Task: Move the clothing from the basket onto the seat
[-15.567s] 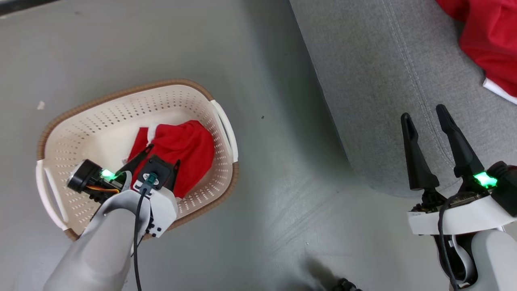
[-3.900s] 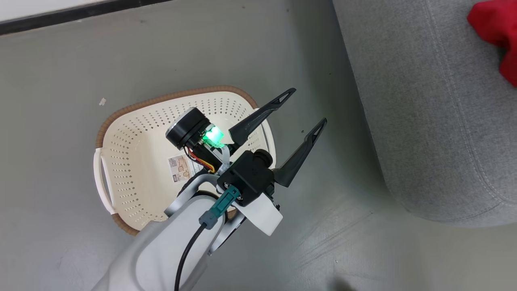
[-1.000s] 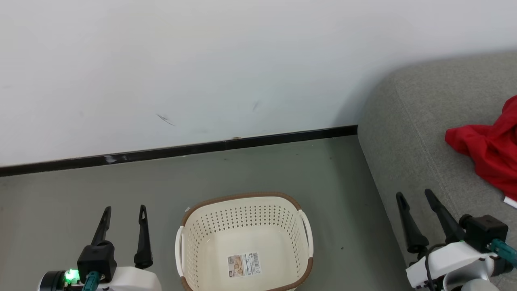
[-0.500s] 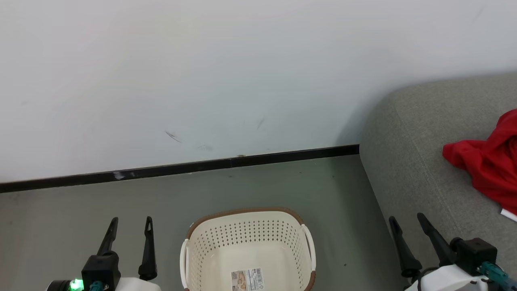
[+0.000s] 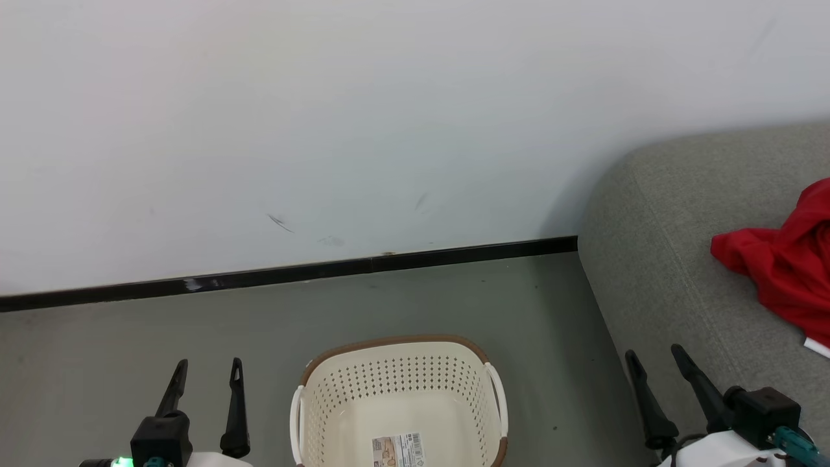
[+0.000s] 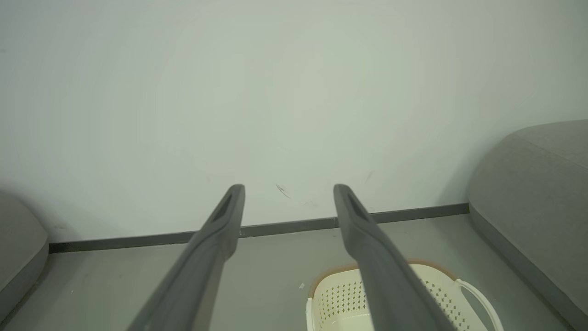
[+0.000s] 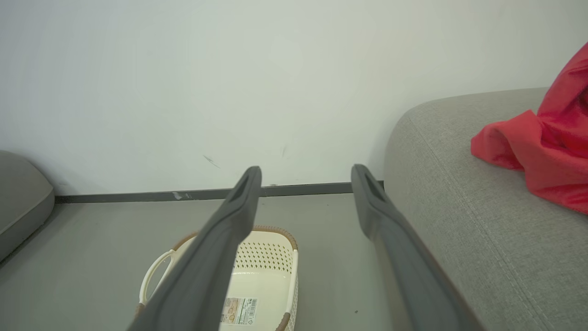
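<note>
1. The basket (image 5: 395, 340) looks empty.
2. The clothing (image 5: 781, 275) lies heaped on the seat (image 5: 655, 259).
3. The left gripper (image 5: 209, 363) and right gripper (image 5: 653, 353) are spread wide and hold nothing. The task looks done.

A plain white wall (image 5: 389, 97) stands far off, with small dark scuff marks (image 5: 280, 222) low down. A thin black strip (image 5: 292, 272) runs along its bottom. The smooth grey floor (image 5: 421, 305) lies nearer. A rounded grey cushion (image 7: 20, 193) sits left.
</note>
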Robot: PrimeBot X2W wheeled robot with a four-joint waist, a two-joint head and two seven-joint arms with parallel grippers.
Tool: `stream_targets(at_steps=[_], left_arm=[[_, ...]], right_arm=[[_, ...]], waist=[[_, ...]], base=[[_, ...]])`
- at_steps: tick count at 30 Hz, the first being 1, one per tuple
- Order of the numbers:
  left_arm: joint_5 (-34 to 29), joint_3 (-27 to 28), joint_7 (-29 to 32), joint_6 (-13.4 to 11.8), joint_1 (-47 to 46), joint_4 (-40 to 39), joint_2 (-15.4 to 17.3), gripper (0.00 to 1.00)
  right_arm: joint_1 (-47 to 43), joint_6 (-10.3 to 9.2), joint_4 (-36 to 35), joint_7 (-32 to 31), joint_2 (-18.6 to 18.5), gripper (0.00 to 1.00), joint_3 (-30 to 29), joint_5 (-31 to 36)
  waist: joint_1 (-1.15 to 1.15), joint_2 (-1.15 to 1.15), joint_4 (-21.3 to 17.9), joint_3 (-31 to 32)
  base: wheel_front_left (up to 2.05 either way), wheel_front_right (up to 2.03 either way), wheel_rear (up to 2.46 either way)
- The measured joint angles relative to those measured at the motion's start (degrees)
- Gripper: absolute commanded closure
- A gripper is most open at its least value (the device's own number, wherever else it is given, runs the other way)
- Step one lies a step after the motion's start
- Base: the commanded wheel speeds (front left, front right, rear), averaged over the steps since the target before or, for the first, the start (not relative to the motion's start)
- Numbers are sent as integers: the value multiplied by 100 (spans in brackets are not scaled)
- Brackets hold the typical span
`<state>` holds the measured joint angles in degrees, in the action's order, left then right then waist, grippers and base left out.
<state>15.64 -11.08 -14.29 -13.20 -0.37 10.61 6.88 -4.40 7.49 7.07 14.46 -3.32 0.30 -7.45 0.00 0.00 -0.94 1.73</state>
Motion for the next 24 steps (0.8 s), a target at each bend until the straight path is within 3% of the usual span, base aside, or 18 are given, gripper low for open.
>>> stream_targets(at_steps=[14,15,24], left_arm=[[8,45,0,0,-12,53,15,0],[8,51,0,0,-14,54,16,100],[30,-11,19,15,209,388,-175,100]], right_arm=[[-1,0,-138,0,55,0,-107,49],[-1,0,-153,0,57,100,-111,49],[-208,1,207,-16,171,100,-55,-23]], waist=[[0,0,2,-67],[0,0,7,-71],[0,0,8,-75]], base=[[0,0,0],[0,0,0],[0,0,0]])
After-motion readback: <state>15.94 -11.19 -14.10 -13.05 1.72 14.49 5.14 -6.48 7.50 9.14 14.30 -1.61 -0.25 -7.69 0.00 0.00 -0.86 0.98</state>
